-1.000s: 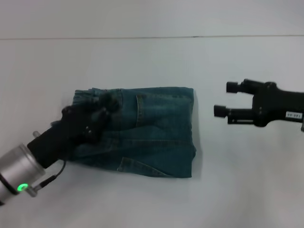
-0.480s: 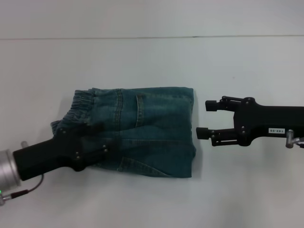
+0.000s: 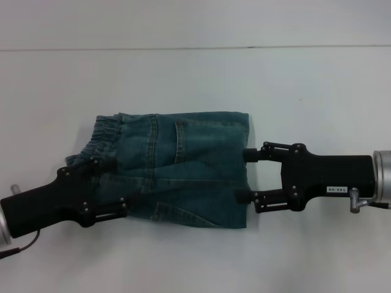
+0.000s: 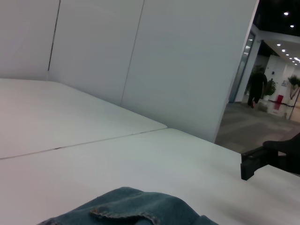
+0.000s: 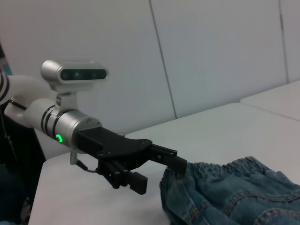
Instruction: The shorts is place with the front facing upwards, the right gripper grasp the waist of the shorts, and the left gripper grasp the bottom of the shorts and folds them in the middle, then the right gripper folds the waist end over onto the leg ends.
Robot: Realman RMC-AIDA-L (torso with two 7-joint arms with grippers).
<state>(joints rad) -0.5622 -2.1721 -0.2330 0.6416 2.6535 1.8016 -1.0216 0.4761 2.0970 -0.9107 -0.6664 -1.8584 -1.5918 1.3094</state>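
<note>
**Folded shorts between two tools**

Seen from the head camera, the shorts (image 3: 177, 168) lie folded on the white bench (image 3: 195, 73), long axis running left to right. Their gathered waist (image 3: 104, 135) points left and the stacked leg ends (image 3: 246, 171) point right, with a pocket seam showing on the upper layer. Low on the left, the left tool (image 3: 113, 186) reaches in over the near waist corner; its fingers (image 3: 101, 165) are spread, one lying over the denim below the waistband and the other along the near edge of the cloth. On the right, the right tool (image 3: 245, 176) points left at the leg ends, its two fingers (image 3: 259, 198) spread apart, their tips touching or just over the hemmed edge. A white sticker (image 3: 337, 190) sits on its black body.

From the left wrist camera, a hump of blue denim (image 4: 136, 211) with a stitched hem fills the near edge, and the bench stretches away to white wall panels (image 4: 140, 61). Part of the right tool (image 4: 269, 159) shows dark at the far right.

From the right wrist camera, the ruffled waistband (image 5: 220, 171) lies at the far end of the shorts. The left tool (image 5: 157, 171) hovers by it there with fingers spread, the upper finger (image 5: 166, 157) above the band, the lower one (image 5: 133, 180) clear of it over the bench.
</note>
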